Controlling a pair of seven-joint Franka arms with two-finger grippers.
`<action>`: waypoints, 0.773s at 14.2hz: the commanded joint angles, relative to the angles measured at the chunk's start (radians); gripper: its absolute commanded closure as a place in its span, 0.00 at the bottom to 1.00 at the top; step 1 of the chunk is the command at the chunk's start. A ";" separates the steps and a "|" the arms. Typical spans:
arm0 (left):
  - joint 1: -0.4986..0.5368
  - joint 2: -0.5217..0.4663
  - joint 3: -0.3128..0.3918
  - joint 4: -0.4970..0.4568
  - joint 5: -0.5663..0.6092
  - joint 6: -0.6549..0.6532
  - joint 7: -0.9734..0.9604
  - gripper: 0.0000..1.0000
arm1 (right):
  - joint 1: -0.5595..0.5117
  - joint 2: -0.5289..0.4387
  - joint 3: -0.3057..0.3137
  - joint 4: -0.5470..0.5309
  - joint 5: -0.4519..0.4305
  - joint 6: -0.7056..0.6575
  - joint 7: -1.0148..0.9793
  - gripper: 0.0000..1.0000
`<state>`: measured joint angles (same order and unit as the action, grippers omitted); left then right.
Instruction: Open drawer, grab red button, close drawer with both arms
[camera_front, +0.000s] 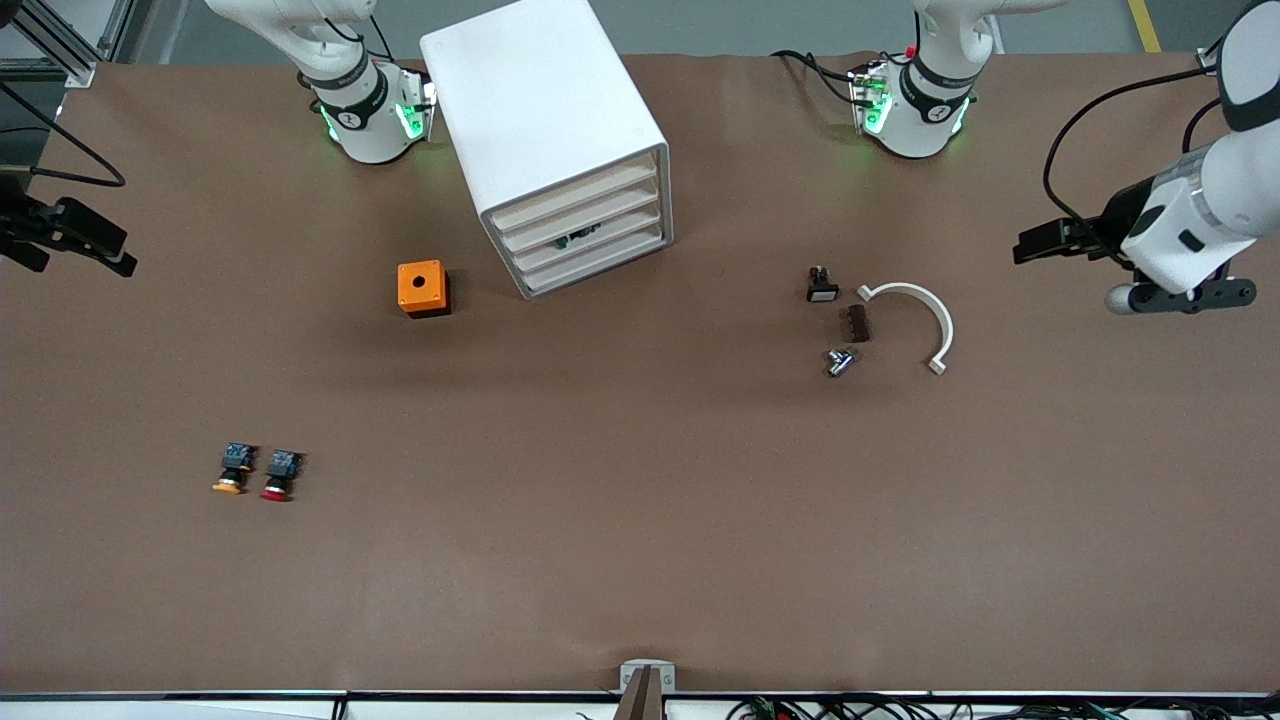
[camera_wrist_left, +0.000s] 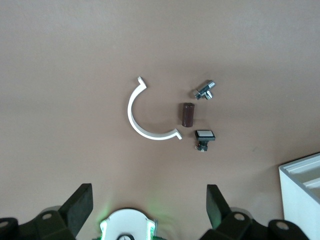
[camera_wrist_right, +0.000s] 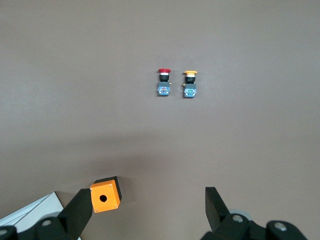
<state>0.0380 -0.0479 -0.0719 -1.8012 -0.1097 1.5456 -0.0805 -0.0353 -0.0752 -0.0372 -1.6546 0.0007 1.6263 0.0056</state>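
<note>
The white cabinet (camera_front: 545, 110) stands between the arm bases, its four drawers (camera_front: 585, 235) all shut. The red-capped button (camera_front: 279, 476) lies on the table near the front camera, toward the right arm's end, beside an alike orange-capped button (camera_front: 232, 470). Both show in the right wrist view, red cap (camera_wrist_right: 163, 82) and orange cap (camera_wrist_right: 189, 84). My right gripper (camera_front: 112, 250) hangs open and empty, high over the right arm's end of the table (camera_wrist_right: 148, 196). My left gripper (camera_front: 1035, 245) hangs open and empty, high over the left arm's end (camera_wrist_left: 150, 192).
An orange cube with a hole (camera_front: 423, 288) sits beside the cabinet (camera_wrist_right: 105, 196). Toward the left arm's end lie a white arc (camera_front: 915, 320), a small white-capped part (camera_front: 822, 285), a brown block (camera_front: 857, 323) and a metal piece (camera_front: 840, 361). A dark object shows through one drawer front (camera_front: 577, 238).
</note>
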 joint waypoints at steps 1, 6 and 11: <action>-0.017 -0.092 0.020 -0.098 0.048 0.091 0.028 0.00 | 0.009 -0.009 -0.009 0.001 -0.004 -0.008 0.001 0.00; -0.009 -0.064 0.020 0.035 0.074 0.108 0.028 0.00 | 0.009 -0.011 -0.009 -0.001 -0.004 -0.010 -0.001 0.00; -0.009 -0.052 0.018 0.100 0.074 0.097 0.024 0.00 | 0.009 -0.011 -0.009 -0.001 -0.004 -0.008 -0.001 0.00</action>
<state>0.0379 -0.1176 -0.0599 -1.7390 -0.0591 1.6554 -0.0642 -0.0353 -0.0752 -0.0375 -1.6546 0.0007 1.6263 0.0056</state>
